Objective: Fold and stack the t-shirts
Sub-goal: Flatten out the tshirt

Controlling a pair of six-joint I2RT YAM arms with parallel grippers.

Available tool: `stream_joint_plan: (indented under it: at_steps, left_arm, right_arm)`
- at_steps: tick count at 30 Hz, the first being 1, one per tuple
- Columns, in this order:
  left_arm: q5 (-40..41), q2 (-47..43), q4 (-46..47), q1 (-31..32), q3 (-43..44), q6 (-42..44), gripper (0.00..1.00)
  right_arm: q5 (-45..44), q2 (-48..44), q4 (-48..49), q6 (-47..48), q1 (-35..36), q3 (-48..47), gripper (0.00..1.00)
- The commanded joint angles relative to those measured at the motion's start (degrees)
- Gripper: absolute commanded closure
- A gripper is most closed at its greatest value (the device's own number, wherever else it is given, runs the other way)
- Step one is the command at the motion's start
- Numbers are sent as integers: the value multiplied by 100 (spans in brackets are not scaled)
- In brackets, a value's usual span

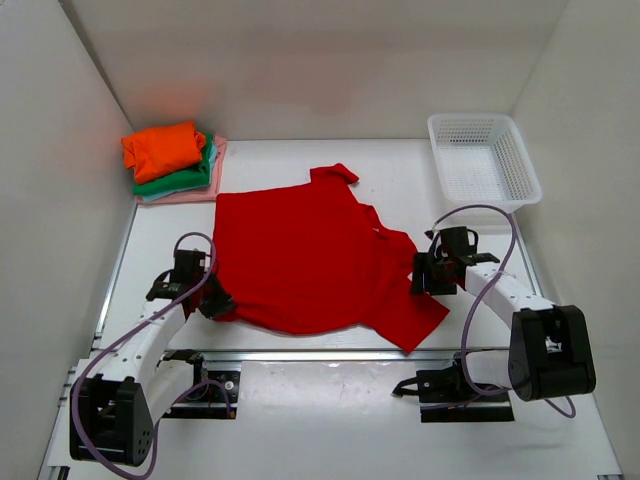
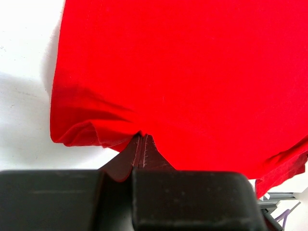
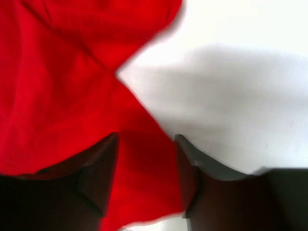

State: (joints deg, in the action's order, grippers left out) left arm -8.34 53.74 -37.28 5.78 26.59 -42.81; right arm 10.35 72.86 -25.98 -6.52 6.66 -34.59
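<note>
The large red t-shirt (image 1: 300, 260) lies spread across the middle of the table, with one sleeve (image 1: 335, 174) pointing toward the back. My left gripper (image 1: 215, 300) is at the shirt's left front corner, shut on its bunched edge (image 2: 142, 136). My right gripper (image 1: 425, 272) hovers at the shirt's right edge, open. The red cloth (image 3: 144, 168) shows between its spread fingers (image 3: 103, 154), not pinched. At the back left, the folded orange t-shirt (image 1: 162, 148) tops a stack on the green one (image 1: 185, 180) and the pale pink one (image 1: 218, 165).
A white mesh basket (image 1: 483, 160) stands at the back right corner. White walls close in the table on the left, back and right. Purple cables loop off both arms, one (image 1: 490, 215) just in front of the basket.
</note>
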Motion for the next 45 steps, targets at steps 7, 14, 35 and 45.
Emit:
stream_joint_plan:
  at_steps: [7,14,35,45]
  left_arm:
    - [166,-74,54,125,66,88,100]
    - [245,-126,-95,178,259,141,100]
    - [122,-214,-104,257,250,141,100]
    - [113,-249,-113,230,207,88,100]
  right_arm:
    - [257,255,532,134,3,128,89]
    - [608,-411,-179,-33,-50,-197,100]
    - [786,-264,-567,46,-358,-127,55]
    - [-103,-53,-57,-385,406,259,43]
